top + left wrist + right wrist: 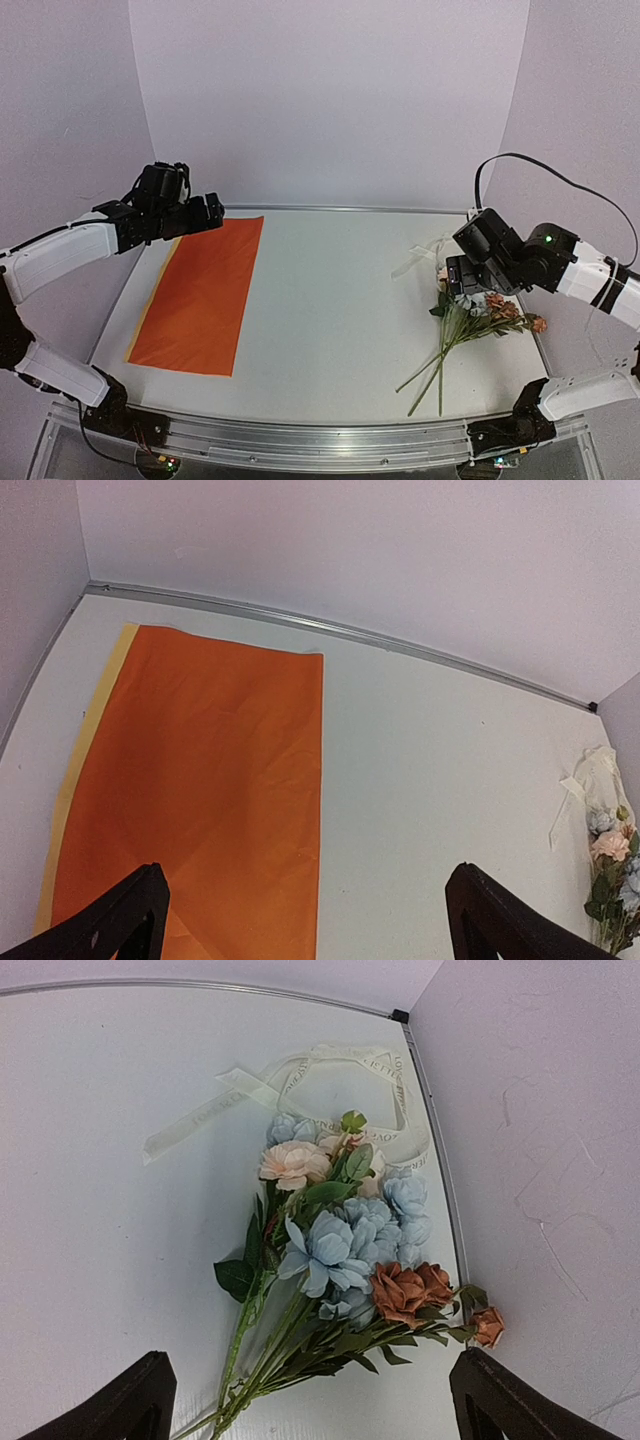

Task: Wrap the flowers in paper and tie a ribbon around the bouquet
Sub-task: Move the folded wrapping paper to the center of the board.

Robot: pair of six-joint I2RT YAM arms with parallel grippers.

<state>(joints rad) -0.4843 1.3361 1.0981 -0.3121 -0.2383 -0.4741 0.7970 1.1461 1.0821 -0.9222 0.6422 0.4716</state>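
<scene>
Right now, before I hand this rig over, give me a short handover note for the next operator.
Grippers: the left gripper is open and empty, hovering over the orange paper. The right gripper is open and empty, above the flowers.
Things: the orange paper lies flat on the left of the table, orange face up. The flowers lie loose at the right, with the cream ribbon looped beside the blooms near the far right corner.
Done: nothing wrapped or tied.
Left: flowers onto paper, wrap, tie ribbon.
</scene>
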